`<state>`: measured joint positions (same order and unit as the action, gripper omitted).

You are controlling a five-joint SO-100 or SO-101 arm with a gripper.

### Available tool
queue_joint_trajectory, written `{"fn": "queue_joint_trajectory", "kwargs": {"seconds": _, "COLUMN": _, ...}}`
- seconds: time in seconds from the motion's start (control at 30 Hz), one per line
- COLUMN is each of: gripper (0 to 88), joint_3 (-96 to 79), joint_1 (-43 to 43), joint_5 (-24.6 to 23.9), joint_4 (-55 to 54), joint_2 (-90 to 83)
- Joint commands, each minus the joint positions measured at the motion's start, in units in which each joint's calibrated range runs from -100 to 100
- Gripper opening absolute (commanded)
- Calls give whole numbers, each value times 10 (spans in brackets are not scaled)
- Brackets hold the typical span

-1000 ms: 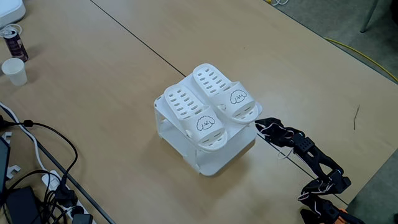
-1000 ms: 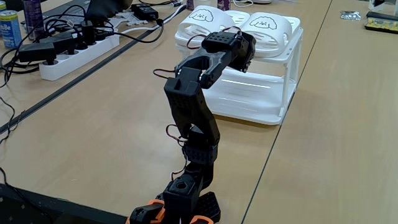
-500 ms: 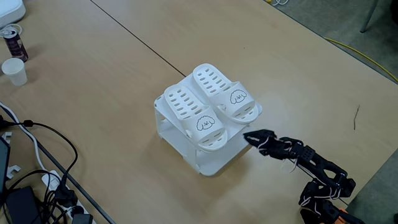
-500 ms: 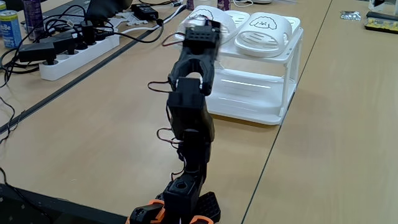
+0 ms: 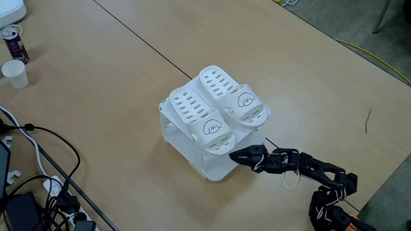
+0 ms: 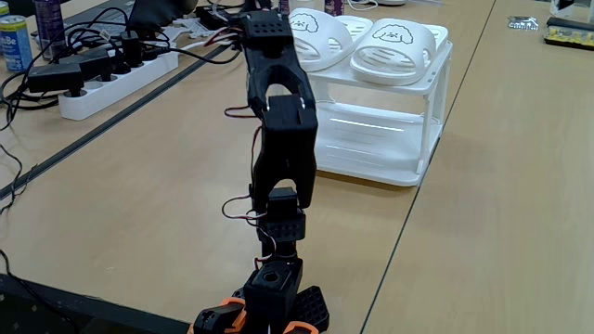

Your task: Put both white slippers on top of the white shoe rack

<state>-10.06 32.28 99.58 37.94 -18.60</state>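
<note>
Slippers: both white slippers [image 5: 218,109] sit side by side on the flat top of the white shoe rack [image 5: 212,163], centre of frame in a fixed view; puppy faces point toward the lower right there. In the other fixed view they show at top centre [image 6: 357,37], open ends facing us.
Left slipper of the pair: the one nearer the lower left of the high view [image 5: 199,122] pokes its end slightly past the rack's edge.
Rack: two tiers, white, standing on the wooden counter [image 5: 115,96]; lower tier looks bare in the low view [image 6: 371,139].
Arm: black arm [image 6: 278,158] rises from a base with orange parts at the bottom centre of the low view; in the high view it stretches from the lower right corner toward the rack.
Tool: tool [image 5: 239,154] hovers just beside the rack's lower right edge, below the slippers, holding nothing — fingers look close together, but I honestly cannot tell if they are fully closed.
Clutter, upper left: a can [image 5: 13,42] and a small white cup [image 5: 15,72] stand near each other.
Clutter, lower left: black cables [image 5: 45,167] sprawl over the counter; a power strip [image 6: 116,79] lies at upper left of the low view.
</note>
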Motion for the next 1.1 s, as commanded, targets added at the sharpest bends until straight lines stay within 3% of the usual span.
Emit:
{"fn": "queue_joint_trajectory", "kwargs": {"seconds": 0.0, "gripper": 7, "joint_3": 92, "joint_1": 27, "joint_5": 4, "joint_4": 2, "joint_2": 46}}
{"fn": "queue_joint_trajectory", "kwargs": {"seconds": 0.4, "gripper": 7, "joint_3": 177, "joint_1": 44, "joint_5": 4, "joint_4": 2, "joint_2": 170}}
{"fn": "queue_joint_trajectory", "kwargs": {"seconds": 1.07, "gripper": 7, "joint_3": 130, "joint_1": -42, "joint_5": 4, "joint_4": 3, "joint_2": 181}}
